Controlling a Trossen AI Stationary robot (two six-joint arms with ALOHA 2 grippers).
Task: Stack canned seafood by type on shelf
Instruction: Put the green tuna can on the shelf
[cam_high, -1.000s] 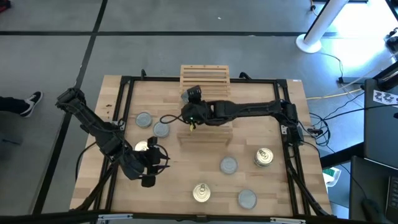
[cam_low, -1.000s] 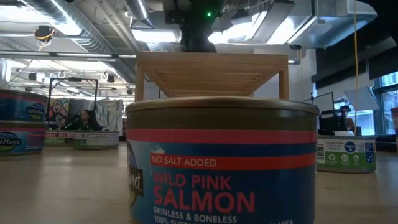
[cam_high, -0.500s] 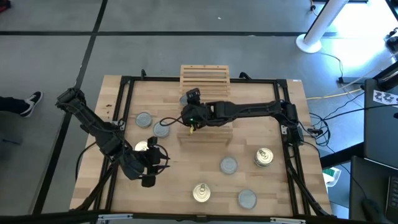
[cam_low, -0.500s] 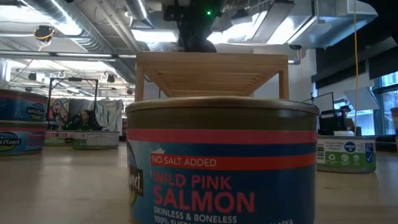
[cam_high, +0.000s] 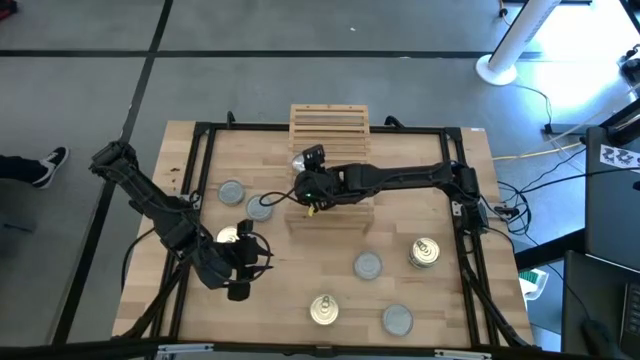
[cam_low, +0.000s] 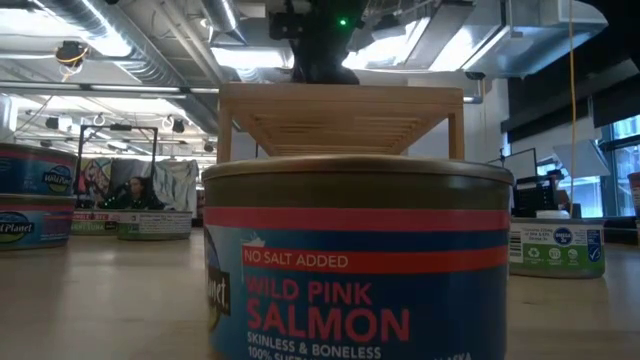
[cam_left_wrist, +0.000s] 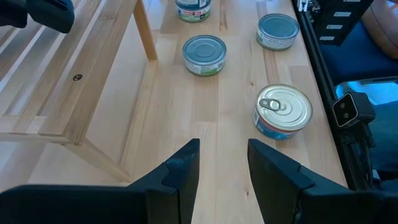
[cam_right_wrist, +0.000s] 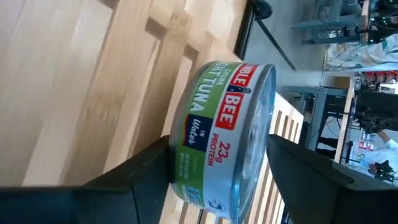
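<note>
Salmon tin (cam_low: 355, 258) blocks lower shelf (cam_low: 340, 120); right gripper visible.

In the low view a salmon can (cam_low: 355, 260) fills the foreground, its base cut off at six o'clock, hiding the table behind it and the lower part of the wooden shelf (cam_low: 340, 118). The dark arm (cam_low: 320, 40) above is cropped at twelve o'clock. In the right wrist view the tuna can (cam_right_wrist: 227, 140) hides the slats behind.

Green-labelled tuna tin (cam_right_wrist: 217, 137)
</note>
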